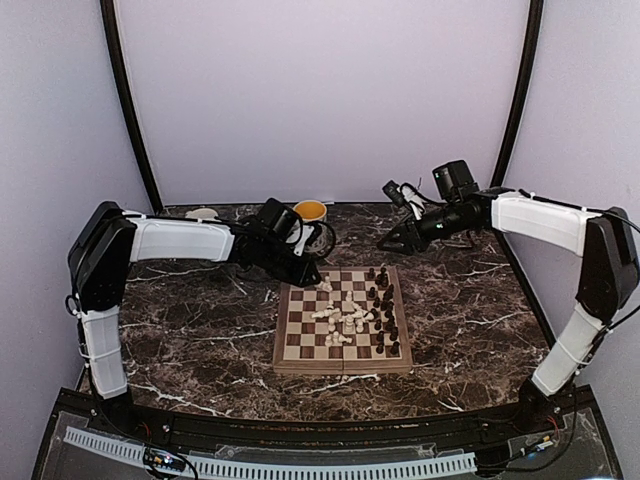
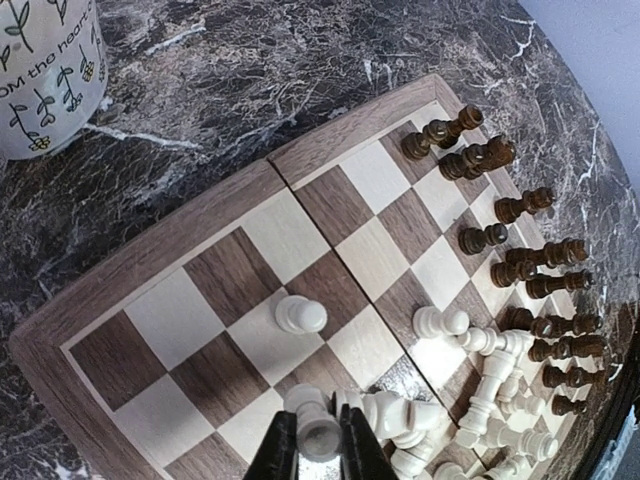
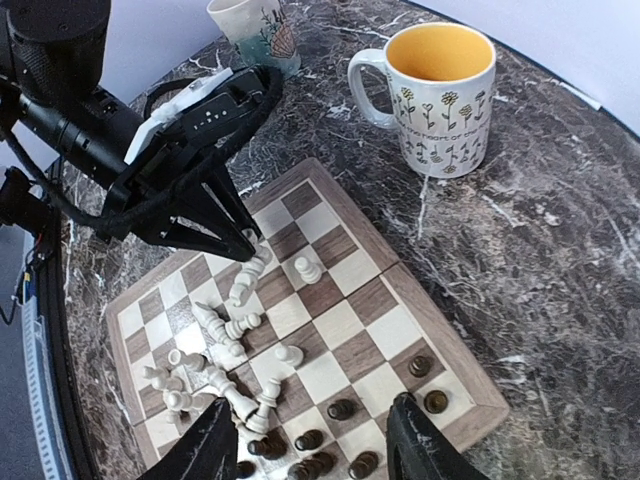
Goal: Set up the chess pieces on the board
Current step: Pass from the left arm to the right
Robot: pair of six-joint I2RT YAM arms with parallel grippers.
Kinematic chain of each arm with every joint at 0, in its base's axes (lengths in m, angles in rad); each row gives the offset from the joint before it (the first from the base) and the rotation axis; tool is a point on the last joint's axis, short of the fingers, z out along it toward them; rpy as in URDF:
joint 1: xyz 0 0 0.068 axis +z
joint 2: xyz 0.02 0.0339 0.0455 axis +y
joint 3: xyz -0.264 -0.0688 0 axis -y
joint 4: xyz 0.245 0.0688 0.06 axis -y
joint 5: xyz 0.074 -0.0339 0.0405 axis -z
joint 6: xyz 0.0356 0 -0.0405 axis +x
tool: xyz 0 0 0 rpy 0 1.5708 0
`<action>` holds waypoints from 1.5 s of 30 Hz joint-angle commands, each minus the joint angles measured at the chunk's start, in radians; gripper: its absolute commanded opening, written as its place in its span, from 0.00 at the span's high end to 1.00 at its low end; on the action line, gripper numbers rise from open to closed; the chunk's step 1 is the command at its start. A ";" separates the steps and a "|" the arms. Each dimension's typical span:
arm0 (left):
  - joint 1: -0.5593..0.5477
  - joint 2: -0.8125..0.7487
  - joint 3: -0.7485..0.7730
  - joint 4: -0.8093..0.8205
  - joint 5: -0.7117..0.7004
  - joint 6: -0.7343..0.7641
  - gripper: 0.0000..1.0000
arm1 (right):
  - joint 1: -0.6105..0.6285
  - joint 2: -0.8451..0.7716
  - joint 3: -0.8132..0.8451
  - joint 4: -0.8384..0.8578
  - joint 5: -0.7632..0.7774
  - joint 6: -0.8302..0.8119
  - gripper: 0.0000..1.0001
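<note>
My left gripper (image 2: 318,420) is pinched narrowly on a cream-white pawn (image 2: 318,436) near the board's (image 2: 140,265) far edge. My right gripper (image 3: 320,440) hangs half open and empty beyond its far-right corner. Cream pieces (image 1: 345,318) lie heaped mid-board, with dark pieces (image 1: 386,308) along its right side.

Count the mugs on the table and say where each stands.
2. A yellow-lined mug stands just beyond the far left corner of the board; a paler mug stands farther left, near the back wall.
</note>
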 commanded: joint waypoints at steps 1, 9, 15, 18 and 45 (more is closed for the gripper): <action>0.018 -0.092 -0.070 0.092 0.074 -0.125 0.93 | 0.053 0.070 0.062 0.006 -0.026 0.068 0.51; 0.028 -0.118 -0.105 0.136 0.116 -0.207 0.94 | 0.168 0.141 0.113 0.023 0.056 0.070 0.53; 0.038 -0.127 -0.120 0.164 0.158 -0.261 0.95 | 0.246 0.172 0.124 0.038 0.155 0.024 0.51; 0.039 -0.133 -0.123 0.173 0.167 -0.272 0.95 | 0.267 0.191 0.132 0.044 0.167 0.013 0.51; 0.043 -0.174 -0.168 0.216 0.190 -0.299 0.96 | 0.311 0.281 0.161 0.099 0.128 0.087 0.86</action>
